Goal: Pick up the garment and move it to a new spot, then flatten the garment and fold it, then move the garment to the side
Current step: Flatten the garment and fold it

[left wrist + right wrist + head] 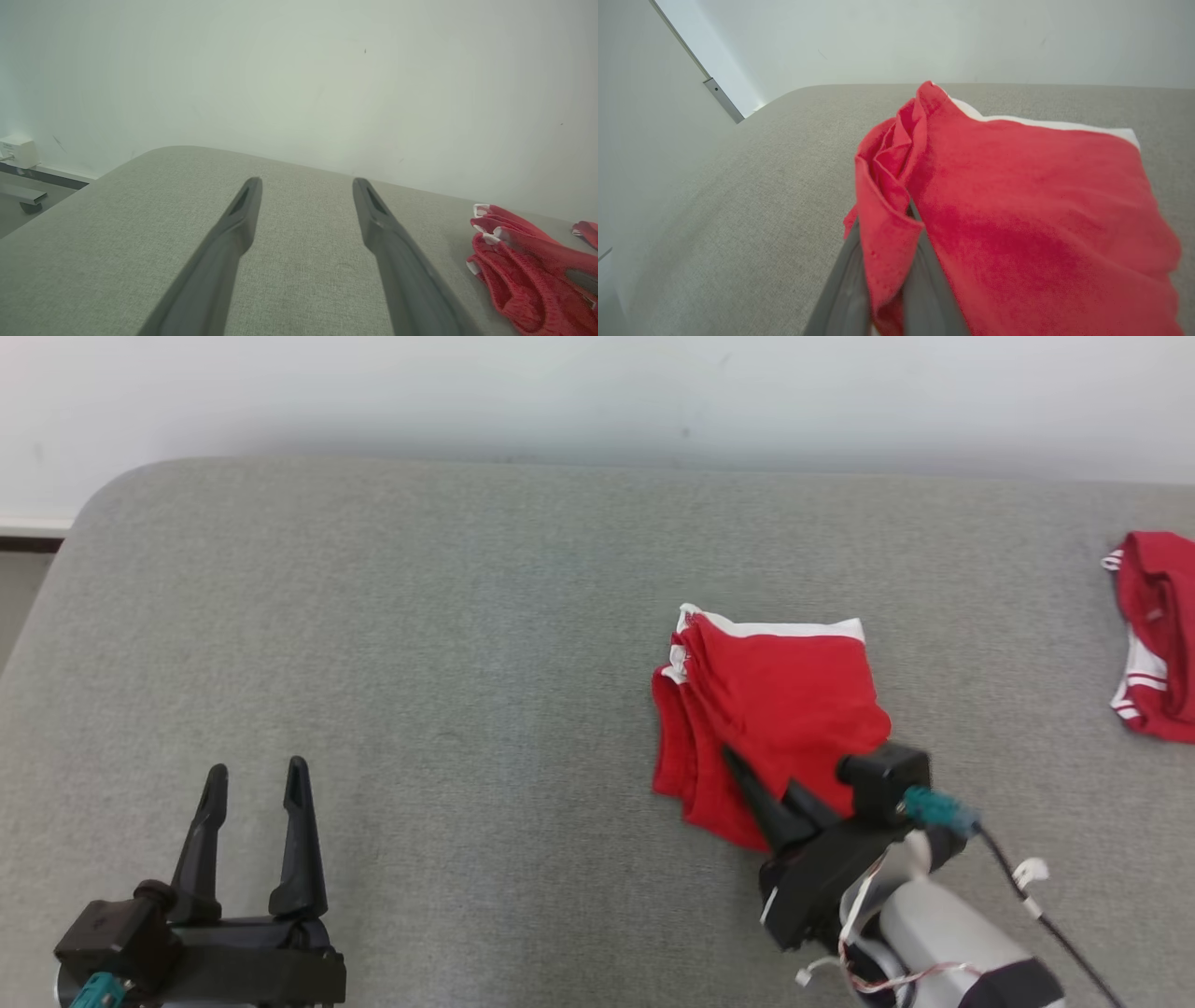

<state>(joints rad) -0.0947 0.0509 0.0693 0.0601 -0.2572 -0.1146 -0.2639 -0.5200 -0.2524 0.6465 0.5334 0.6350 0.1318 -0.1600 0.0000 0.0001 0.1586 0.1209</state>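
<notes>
Closest to us, at the lower left of the head view, we are holding the left jaws spread wide over bare grey cloth. Their two dark fingers [297,840] are pointing away from us and gripping nothing. We are judging that this arm is waiting well apart from the work so that it is not crowding the fold.

To our right, the pale right forearm [943,933] is reaching in over the table [373,616], and the right jaws are pressing together on the near edge of the garment [775,700]. In the right wrist view a thick roll of red cloth is sitting between the two grey fingers [840,298], so we are pinching several layers at once rather than one. We are reading that as a hold meant to straighten the bunched left side.

The garment itself is lying right of the table's middle, red with a white band along its far edge. It is looking folded into a compact shape, with its left side bunching in pleats. Most of it is resting on the table. We are judging the fold as not yet done and the straightening of that left side as the step in hand.

Farther off, at the right edge, a second red garment [1158,635] with white stripes is lying crumpled, well apart from ours. Beyond everything, the pale wall [560,392] is running behind the table's far edge.
</notes>
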